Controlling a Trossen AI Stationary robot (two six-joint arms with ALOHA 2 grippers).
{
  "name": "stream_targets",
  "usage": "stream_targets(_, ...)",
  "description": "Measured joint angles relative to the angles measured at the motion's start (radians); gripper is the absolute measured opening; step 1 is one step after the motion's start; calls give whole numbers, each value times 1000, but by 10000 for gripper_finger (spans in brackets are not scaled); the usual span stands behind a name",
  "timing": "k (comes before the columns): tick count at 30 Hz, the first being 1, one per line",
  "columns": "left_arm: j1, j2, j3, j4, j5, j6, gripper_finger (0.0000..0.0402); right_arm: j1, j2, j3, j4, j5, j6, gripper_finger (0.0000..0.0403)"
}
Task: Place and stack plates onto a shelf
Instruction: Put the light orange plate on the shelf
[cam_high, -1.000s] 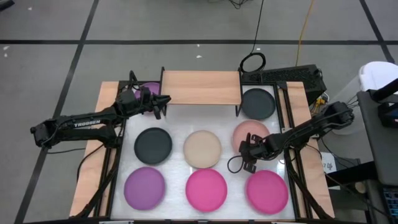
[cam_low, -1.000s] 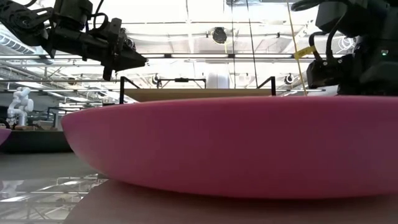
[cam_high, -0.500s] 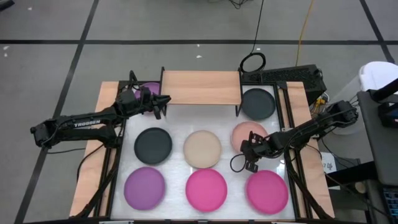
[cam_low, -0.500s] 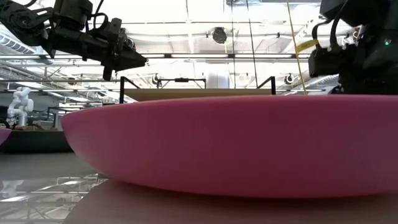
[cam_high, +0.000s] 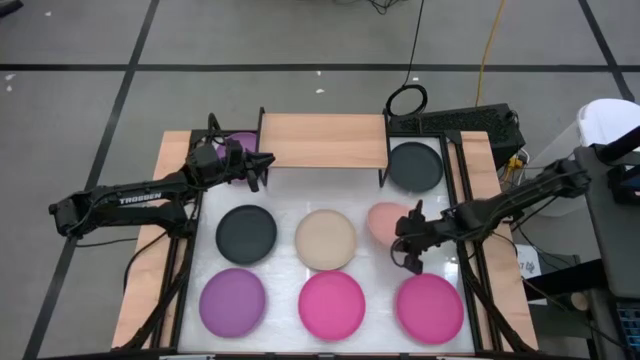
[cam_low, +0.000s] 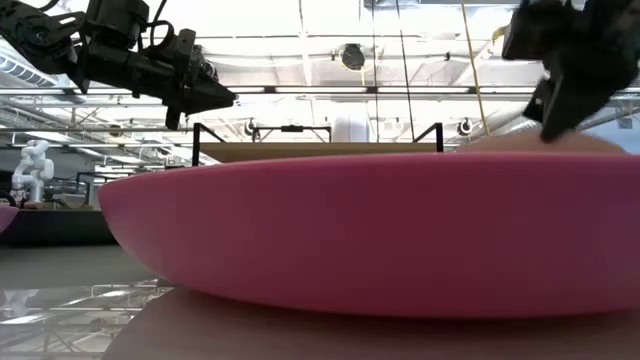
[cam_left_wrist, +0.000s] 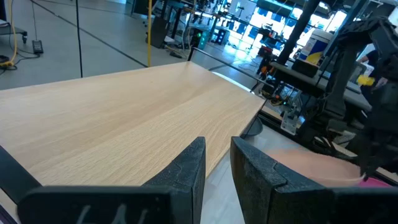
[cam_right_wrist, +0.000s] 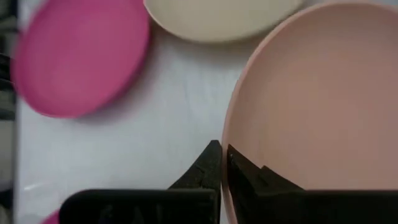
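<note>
R end effector (cam_high: 411, 240) pinches salmon plate (cam_high: 388, 220) rim, lifted off tabletop (cam_high: 285, 245); beige plate (cam_high: 325, 239) just beside, black plate (cam_high: 413, 165) by shelf (cam_high: 322, 140). L end effector (cam_high: 262, 162) narrow at shelf's edge.

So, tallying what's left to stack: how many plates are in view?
8. Purple left of the shelf, under the left gripper; black right of it; black, beige, salmon in the right gripper; purple, magenta, magenta nearest. None look stacked.
</note>
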Motion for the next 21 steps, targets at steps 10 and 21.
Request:
stream_targets(10,0,0,0,0,0,0,78,32,-48,249,-89,109,-139,1)
stream_targets(21,0,0,0,0,0,0,79,32,-47,402,-94,148,-264,1)
